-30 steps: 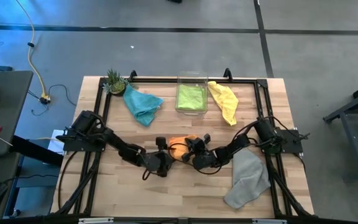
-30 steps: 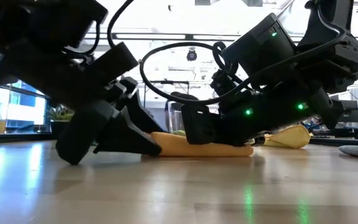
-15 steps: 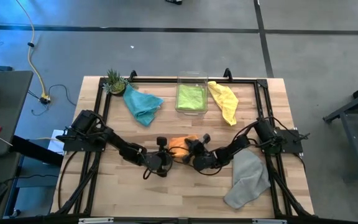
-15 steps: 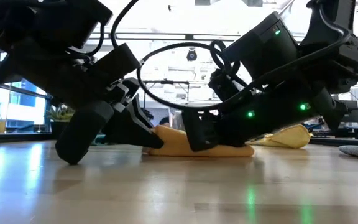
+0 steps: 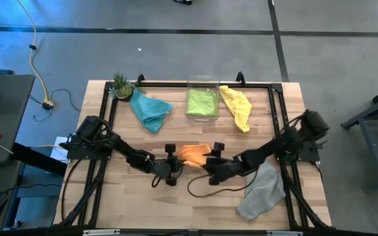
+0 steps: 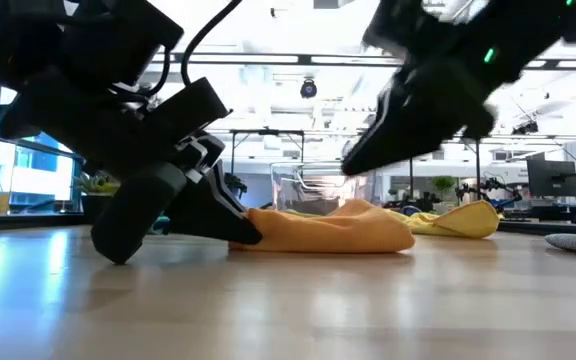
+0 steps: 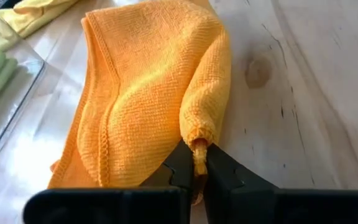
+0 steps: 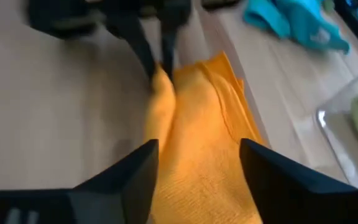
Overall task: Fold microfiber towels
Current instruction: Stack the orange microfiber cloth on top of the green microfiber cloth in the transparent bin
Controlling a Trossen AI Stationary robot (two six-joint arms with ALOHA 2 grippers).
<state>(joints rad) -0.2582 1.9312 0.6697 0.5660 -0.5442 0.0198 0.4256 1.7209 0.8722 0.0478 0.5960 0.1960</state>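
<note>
Orange towel [image 7: 148, 93] corner pinched by the low-reaching left gripper [image 7: 194, 168] — right gripper [image 8: 197, 168] hovers above, fingers spread.

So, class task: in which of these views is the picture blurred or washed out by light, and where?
Low view: bright backlight from the room behind turns both arms into dark shapes, and the right tool is smeared. Right wrist view: soft throughout, even the orange microfiber towel. Left wrist view: sharp weave.

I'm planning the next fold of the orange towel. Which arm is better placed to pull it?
Probably left. The left gripper is shut on the orange towel's corner at table level; the right gripper hangs open above it, holding nothing.
</note>
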